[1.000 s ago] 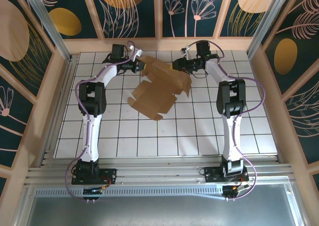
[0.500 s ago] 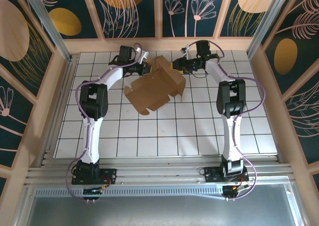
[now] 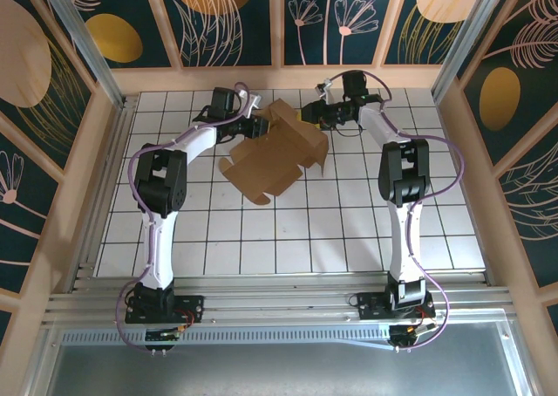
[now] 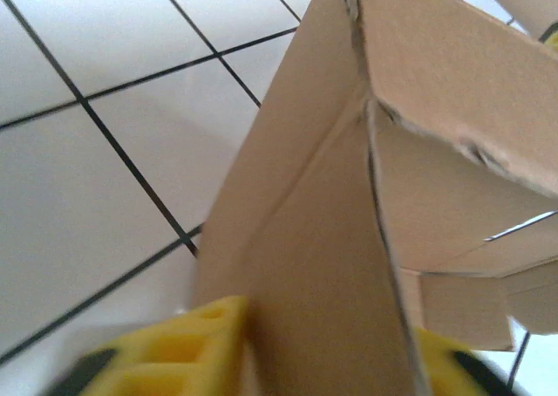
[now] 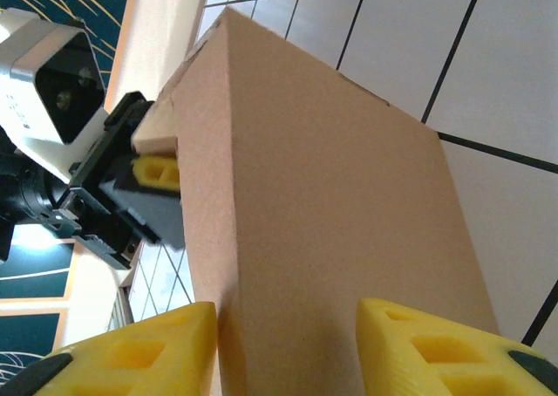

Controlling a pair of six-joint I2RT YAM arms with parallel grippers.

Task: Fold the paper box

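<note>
Far back, right end effector [image 3: 307, 114] clamps the paper box [image 3: 266, 165]; left end effector [image 3: 259, 127] straddles it, grip unclear.

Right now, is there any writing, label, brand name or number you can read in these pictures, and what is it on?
No readable text, label, brand or number anywhere.
The paper box: plain brown cardboard, no print on any face that shows.
The tiled table: dark grid lines alone.
The wall panels: leaf and oval patterns, no lettering.
</note>
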